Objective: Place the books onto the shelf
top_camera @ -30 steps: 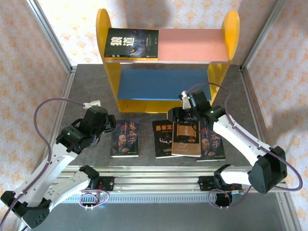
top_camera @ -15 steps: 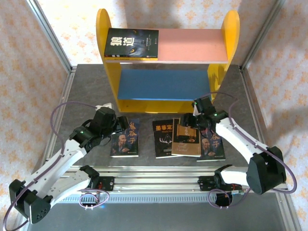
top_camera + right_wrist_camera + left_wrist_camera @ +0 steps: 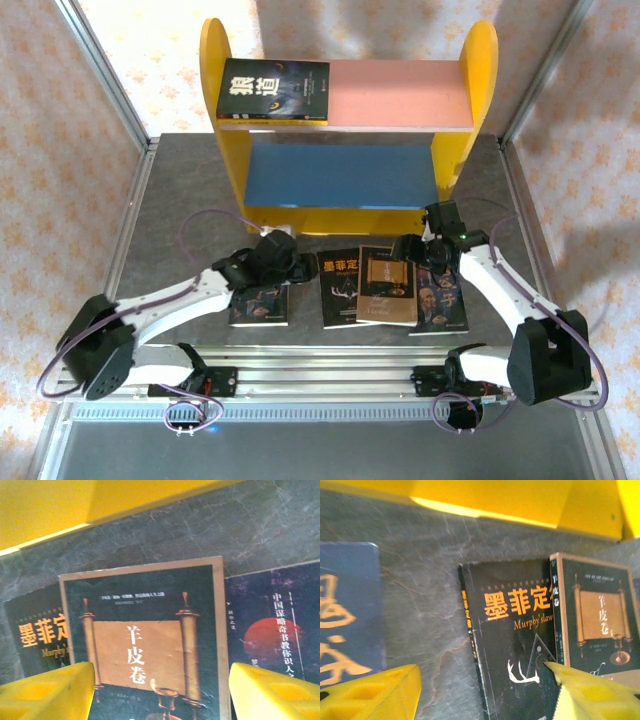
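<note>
Your left gripper (image 3: 298,268) hangs released, its yellow fingers (image 3: 370,695) spread wide with nothing between them, and your right gripper (image 3: 408,250) is just as slack, its jaws parted above a book without touching it. Beneath both lies the grey stone-patterned table (image 3: 180,200), and at its far side stands the small bookcase with yellow rounded side panels (image 3: 215,90), a pink upper board and a blue lower board. The dark wolf-face paperback (image 3: 273,90) lies flat at the left end of the pink board. Four books lie on the table in front of the bookcase. The tan-brown scroll-cover paperback (image 3: 387,285) under your right gripper overlaps the black antler-cover paperback (image 3: 340,288) and the right bearded-man paperback (image 3: 443,300), while the left bearded-man paperback (image 3: 262,300) lies partly under your left arm.
</note>
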You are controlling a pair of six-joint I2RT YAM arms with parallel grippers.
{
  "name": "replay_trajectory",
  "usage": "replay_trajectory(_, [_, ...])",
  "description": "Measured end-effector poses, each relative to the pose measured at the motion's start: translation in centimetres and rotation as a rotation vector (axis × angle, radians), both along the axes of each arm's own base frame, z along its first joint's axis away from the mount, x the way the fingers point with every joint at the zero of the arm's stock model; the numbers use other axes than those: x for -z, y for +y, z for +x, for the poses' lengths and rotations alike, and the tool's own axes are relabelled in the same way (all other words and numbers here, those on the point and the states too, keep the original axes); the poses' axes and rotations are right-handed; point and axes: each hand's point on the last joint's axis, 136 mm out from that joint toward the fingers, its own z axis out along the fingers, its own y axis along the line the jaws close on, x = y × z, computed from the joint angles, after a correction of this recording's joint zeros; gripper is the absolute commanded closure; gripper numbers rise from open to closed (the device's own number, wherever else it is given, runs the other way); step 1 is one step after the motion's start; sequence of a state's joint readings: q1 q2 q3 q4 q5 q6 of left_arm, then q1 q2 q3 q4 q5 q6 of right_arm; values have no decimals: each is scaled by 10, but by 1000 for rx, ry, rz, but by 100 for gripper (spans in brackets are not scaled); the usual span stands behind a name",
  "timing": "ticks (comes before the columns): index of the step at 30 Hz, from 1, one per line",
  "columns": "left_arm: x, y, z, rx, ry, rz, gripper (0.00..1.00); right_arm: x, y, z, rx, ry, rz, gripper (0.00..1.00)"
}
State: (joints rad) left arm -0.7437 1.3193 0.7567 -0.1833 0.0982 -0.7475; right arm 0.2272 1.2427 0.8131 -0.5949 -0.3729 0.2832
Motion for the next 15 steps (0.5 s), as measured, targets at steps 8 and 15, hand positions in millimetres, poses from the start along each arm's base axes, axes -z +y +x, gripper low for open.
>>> replay_trajectory(8, [21, -46, 14, 67, 55, -45, 37, 17, -3, -13, 1, 49, -11, 29])
replay_trajectory(15, [28, -61, 14, 90, 75, -65, 37, 28, -3, -17, -2, 90, -13, 30])
